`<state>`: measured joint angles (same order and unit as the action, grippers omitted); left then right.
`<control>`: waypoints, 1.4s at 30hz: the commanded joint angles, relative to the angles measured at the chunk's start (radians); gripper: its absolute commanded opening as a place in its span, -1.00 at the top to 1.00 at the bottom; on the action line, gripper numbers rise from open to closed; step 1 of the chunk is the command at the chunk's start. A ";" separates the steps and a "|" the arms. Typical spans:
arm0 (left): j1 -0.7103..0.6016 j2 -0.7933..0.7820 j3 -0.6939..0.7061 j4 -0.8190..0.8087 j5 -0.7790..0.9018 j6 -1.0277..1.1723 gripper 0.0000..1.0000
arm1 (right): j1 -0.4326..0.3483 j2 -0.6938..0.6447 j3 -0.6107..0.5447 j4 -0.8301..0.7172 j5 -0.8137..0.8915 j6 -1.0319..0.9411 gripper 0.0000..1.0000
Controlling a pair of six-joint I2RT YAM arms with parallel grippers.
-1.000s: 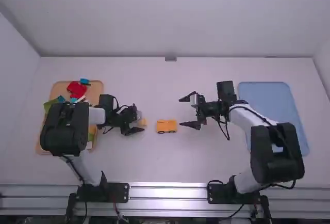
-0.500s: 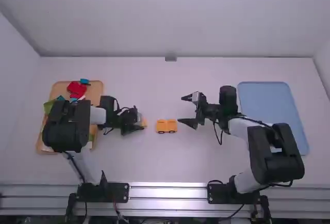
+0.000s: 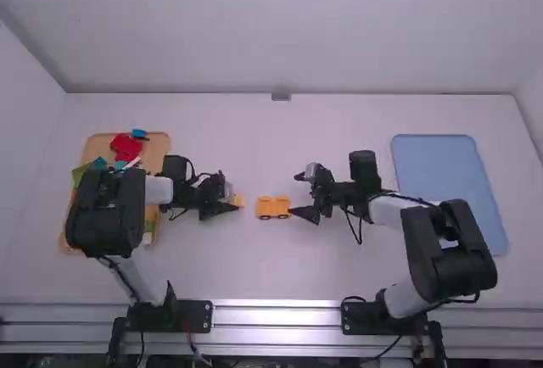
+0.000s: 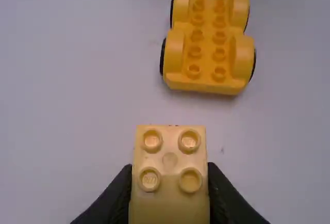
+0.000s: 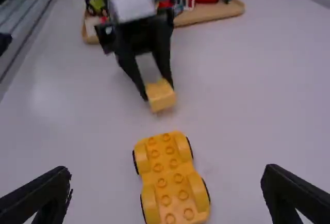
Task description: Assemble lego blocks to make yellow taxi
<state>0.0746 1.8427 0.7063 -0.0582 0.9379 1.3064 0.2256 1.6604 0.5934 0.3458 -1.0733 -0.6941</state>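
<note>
While the right gripper (image 3: 299, 195) gapes, the left gripper (image 3: 231, 194) pinches a partly hidden block (image 4: 169, 177).

Past the yellow block (image 4: 169, 175) lies a gap, then the wheeled base (image 4: 207, 53) obstructs.

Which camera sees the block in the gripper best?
The left wrist view: the block is close, four studs clear. The right wrist view shows it farther off in the left gripper; the high view, a tiny yellow bit.

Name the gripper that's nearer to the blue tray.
Right. The right gripper is open beside the wheeled yellow base, on the side toward the blue tray; the left gripper, gripping a yellow block, is on the base's opposite side.
</note>
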 commanded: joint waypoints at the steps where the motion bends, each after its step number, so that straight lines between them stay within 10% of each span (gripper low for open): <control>1: -0.011 -0.075 0.007 -0.030 0.094 -0.016 0.82 | 0.037 0.064 -0.006 0.008 0.043 -0.093 -0.97; 12: -0.174 -0.134 0.007 0.027 0.086 -0.116 0.82 | 0.087 0.431 0.131 0.248 -0.102 -0.076 -0.98; 23: -0.275 -0.117 0.007 0.112 0.013 -0.242 0.78 | 0.121 0.460 0.111 0.253 0.082 -0.154 -0.98; 42: -0.278 0.005 0.007 0.212 -0.053 -0.324 0.77 | 0.141 0.460 0.074 0.303 0.103 -0.194 -0.18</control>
<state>-0.2058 1.8381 0.7059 0.1558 0.9154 1.0168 0.3645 2.1078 0.6785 0.6506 -0.9653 -0.8856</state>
